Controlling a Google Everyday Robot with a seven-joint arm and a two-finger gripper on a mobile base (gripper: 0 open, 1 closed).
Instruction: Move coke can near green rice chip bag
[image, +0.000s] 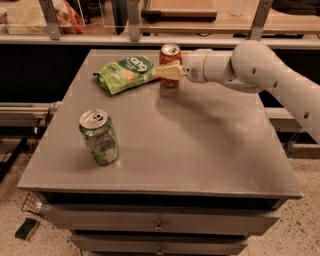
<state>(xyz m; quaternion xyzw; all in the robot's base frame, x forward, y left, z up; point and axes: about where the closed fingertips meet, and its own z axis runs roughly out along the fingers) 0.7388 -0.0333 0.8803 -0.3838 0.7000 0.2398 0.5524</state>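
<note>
The coke can (170, 54), red with a silver top, stands upright on the far part of the grey table (200, 150), just right of the green rice chip bag (125, 74). The bag lies flat and crinkled, and its right end almost touches the can. My gripper (169, 73) reaches in from the right and is opening at the can. One cream finger (165, 73) crosses the can's front, and the other finger is hidden behind the can. The can's base looks to be at table level.
A green can (98, 136) stands upright at the table's front left. My white arm (260, 70) spans the far right of the table. A shelf rail (150, 40) runs behind the table. Drawers (160, 225) sit below the front edge.
</note>
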